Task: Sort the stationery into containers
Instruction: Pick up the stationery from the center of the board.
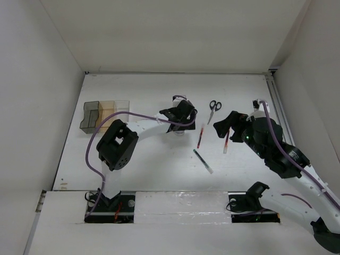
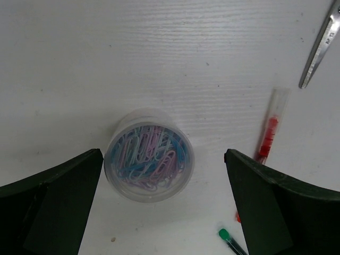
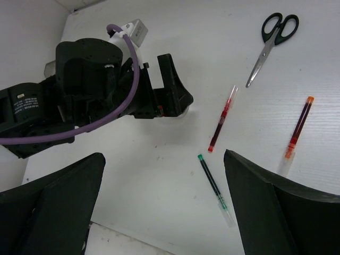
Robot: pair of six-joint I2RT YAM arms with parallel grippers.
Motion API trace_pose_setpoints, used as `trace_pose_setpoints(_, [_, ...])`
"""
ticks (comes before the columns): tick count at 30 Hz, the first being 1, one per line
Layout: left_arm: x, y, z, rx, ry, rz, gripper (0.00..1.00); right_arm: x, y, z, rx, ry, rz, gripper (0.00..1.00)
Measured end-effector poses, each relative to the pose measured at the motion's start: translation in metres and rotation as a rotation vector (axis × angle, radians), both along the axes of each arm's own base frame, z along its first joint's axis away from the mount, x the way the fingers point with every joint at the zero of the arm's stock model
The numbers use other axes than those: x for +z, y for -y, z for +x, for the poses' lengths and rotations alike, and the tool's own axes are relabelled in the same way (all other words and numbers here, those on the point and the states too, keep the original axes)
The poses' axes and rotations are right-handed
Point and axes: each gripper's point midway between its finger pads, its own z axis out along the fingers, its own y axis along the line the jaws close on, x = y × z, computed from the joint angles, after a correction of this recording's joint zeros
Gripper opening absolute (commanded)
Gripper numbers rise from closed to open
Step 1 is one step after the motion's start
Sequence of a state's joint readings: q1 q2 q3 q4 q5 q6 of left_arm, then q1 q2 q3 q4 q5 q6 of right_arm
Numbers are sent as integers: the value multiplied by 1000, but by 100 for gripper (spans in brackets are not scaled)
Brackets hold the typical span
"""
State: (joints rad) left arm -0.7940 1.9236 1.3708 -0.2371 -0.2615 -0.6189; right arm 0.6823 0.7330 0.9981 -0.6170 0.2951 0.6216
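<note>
In the left wrist view a small round clear tub of coloured paper clips [image 2: 149, 155] stands on the table between the fingers of my open left gripper [image 2: 163, 156], closer to the left one and untouched. A red pen [image 2: 267, 133] lies just to its right, and a scissors blade [image 2: 319, 48] shows at the upper right. My right gripper [image 3: 164, 155] hangs open above a dark pen with a green end [image 3: 214, 188]. Two red pens [image 3: 223, 119] [image 3: 297, 130] and the black-handled scissors [image 3: 273, 40] lie beyond it. The containers, a smoky cup [image 1: 89, 118] and a clear tan tray [image 1: 114, 111], stand at the far left.
White walls close in the table on the left, right and back. My left arm [image 1: 119, 143] arches from its base across the left half toward the middle. My right arm [image 1: 281, 154] reaches in from the right, with the pens lying between the two grippers.
</note>
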Motion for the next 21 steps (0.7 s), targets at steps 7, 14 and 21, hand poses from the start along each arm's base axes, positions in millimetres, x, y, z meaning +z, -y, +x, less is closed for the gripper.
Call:
trace_pose_setpoints(7, [-10, -8, 3, 35, -1, 44, 86, 2, 1, -1, 0, 5, 4, 100])
trace_pose_setpoints(14, [-19, -12, 3, 46, -9, 70, 58, 2, 1, -1, 0, 5, 4, 100])
trace_pose_setpoints(21, [-18, -13, 3, 50, -14, 77, 0, 2, 1, -1, 0, 5, 4, 100])
